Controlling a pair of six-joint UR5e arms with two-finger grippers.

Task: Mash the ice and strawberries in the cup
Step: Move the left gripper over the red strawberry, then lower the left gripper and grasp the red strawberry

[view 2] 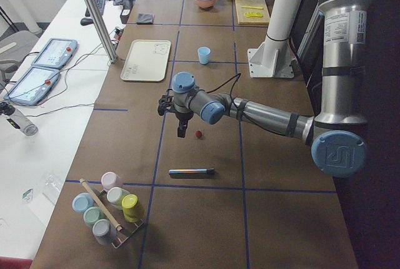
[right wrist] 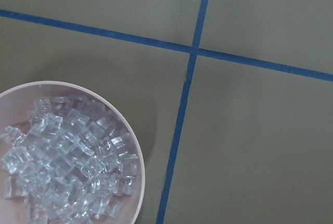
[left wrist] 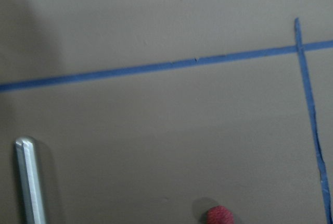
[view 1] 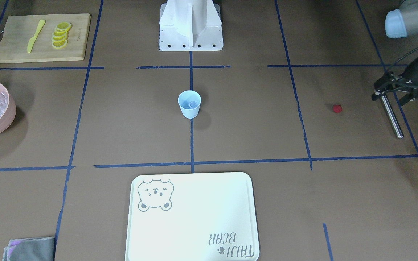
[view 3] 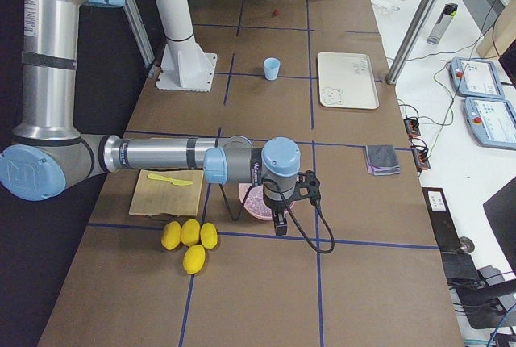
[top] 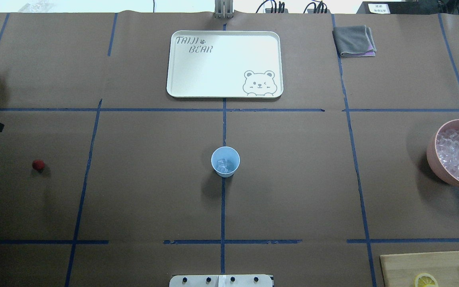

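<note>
The light blue cup (view 1: 189,105) stands upright at the table's centre, also in the overhead view (top: 225,158), with a few ice cubes (top: 224,166) inside. The tiny red strawberry (view 1: 337,108) lies on the table far out on my left side; it also shows in the overhead view (top: 38,164) and the left wrist view (left wrist: 220,216). My left gripper (view 1: 386,92) hovers just beyond the berry with its linkage spread, open and empty. My right gripper (view 3: 278,222) hangs above the pink bowl; it is open.
A metal rod (view 1: 392,116) lies beside the left gripper. The pink bowl (top: 432,153) of ice cubes stands at the right edge. A white tray (view 1: 194,217), a grey cloth (top: 354,40), a cutting board (view 1: 13,50) with lemon slices and a knife, and lemons (view 3: 187,238) also sit here.
</note>
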